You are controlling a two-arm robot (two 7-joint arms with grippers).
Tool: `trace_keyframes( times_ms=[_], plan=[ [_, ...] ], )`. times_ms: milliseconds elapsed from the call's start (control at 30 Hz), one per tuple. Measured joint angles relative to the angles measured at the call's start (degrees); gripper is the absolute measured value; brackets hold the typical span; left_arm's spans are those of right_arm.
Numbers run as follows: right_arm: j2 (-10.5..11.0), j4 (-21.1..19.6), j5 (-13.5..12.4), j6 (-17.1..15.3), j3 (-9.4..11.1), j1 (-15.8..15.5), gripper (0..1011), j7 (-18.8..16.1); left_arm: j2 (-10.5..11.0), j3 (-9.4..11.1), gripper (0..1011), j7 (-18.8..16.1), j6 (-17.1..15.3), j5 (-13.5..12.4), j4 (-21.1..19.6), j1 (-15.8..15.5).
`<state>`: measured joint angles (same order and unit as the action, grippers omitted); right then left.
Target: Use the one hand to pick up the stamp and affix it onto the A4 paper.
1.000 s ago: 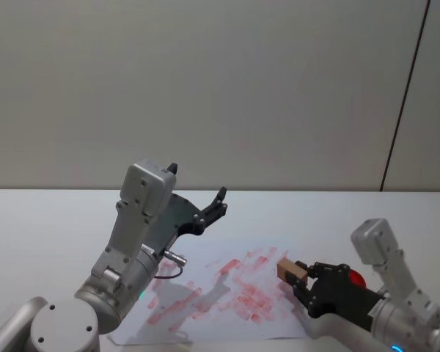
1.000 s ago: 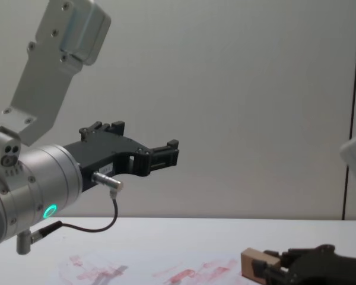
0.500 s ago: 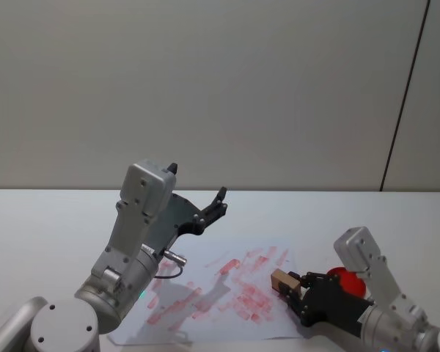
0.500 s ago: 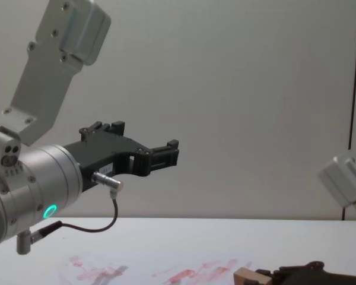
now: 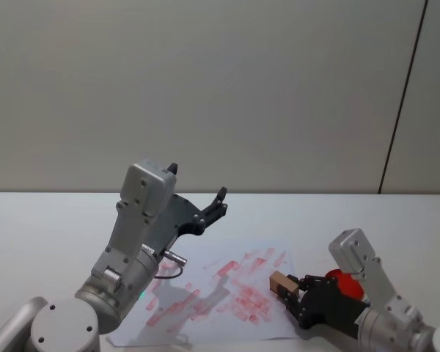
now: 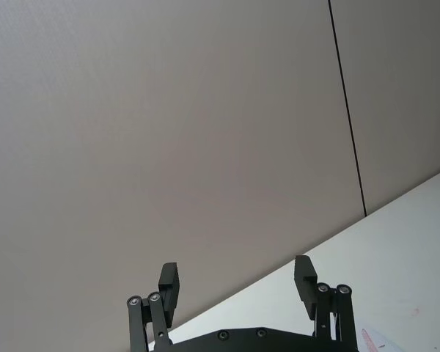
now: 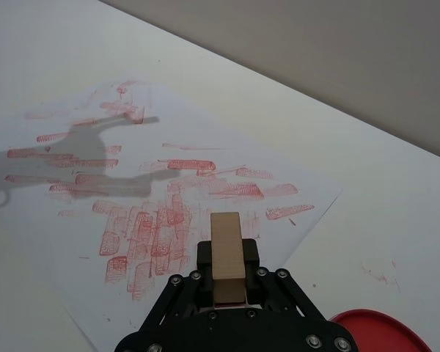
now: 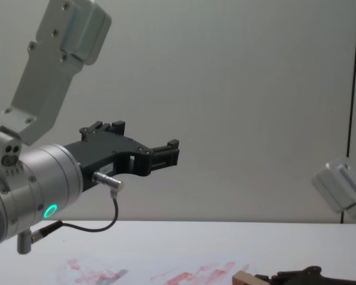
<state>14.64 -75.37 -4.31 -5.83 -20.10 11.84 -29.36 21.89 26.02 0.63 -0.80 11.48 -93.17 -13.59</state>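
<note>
Presently, my small black two-fingered right gripper [image 5: 296, 290] pinches the light tan wooden block stamp [image 5: 281, 281] low over the red-smeared white A4 paper sheet [image 5: 199, 258], near right; pickup looks done, pressing remains, while my left gripper [image 5: 217, 202] hangs spread, raised left.

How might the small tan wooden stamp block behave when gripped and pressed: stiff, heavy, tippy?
Probably stiff: the small tan wooden stamp block shows straight edges in the black right gripper. Likely light, being small wood. Flat faces suggest no rolling. Left gripper idles raised.
</note>
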Motion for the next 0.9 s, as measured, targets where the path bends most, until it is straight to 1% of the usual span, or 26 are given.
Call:
trace_keyframes(
  times_ms=[133,267,333,433,467,500,533,567,700,733,900],
  plan=[
    [0.0,0.1,-0.1,-0.1,-0.1,0.0,216,0.1,0.0,0.0,1003,0.0,0.0,0.0,0.0,0.0],
    [0.0,0.0,-0.9,-0.1,-0.1,-0.1,216,0.5,0.0,0.0,1002,0.0,0.0,0.0,0.0,0.0],
    [0.1,-0.3,-2.0,0.1,0.0,-0.3,216,1.0,0.0,0.0,1003,0.0,0.0,0.0,0.0,0.0],
    [0.2,-0.8,-2.9,0.4,0.2,-0.5,216,1.4,0.0,0.0,1002,0.0,0.0,0.0,0.0,0.0],
    [0.3,-1.3,-3.7,0.8,0.4,-0.5,216,1.9,0.0,0.0,1003,0.0,0.0,0.0,0.0,0.0],
    [0.3,-1.3,-3.7,0.8,0.4,-0.5,216,1.9,0.0,0.0,1002,0.0,0.0,0.0,0.0,0.0],
    [0.6,-2.2,-4.8,1.4,0.9,-0.7,216,2.8,0.0,0.0,1002,0.0,0.0,0.0,0.0,0.0],
    [0.6,-2.2,-4.8,1.4,0.9,-0.7,216,2.8,0.0,0.0,1002,0.0,0.0,0.0,0.0,0.0],
    [1.4,-3.7,-6.6,2.3,1.8,-1.1,216,4.1,0.0,0.0,1002,0.0,0.0,0.0,0.0,0.0],
    [1.7,-4.3,-7.2,2.6,2.2,-1.3,216,4.6,0.0,0.0,1002,0.0,0.0,0.0,0.0,0.0],
    [3.0,-5.8,-8.6,3.3,3.4,-2.2,216,5.8,0.0,0.0,1002,0.0,0.0,0.0,0.0,0.0]
  ],
)
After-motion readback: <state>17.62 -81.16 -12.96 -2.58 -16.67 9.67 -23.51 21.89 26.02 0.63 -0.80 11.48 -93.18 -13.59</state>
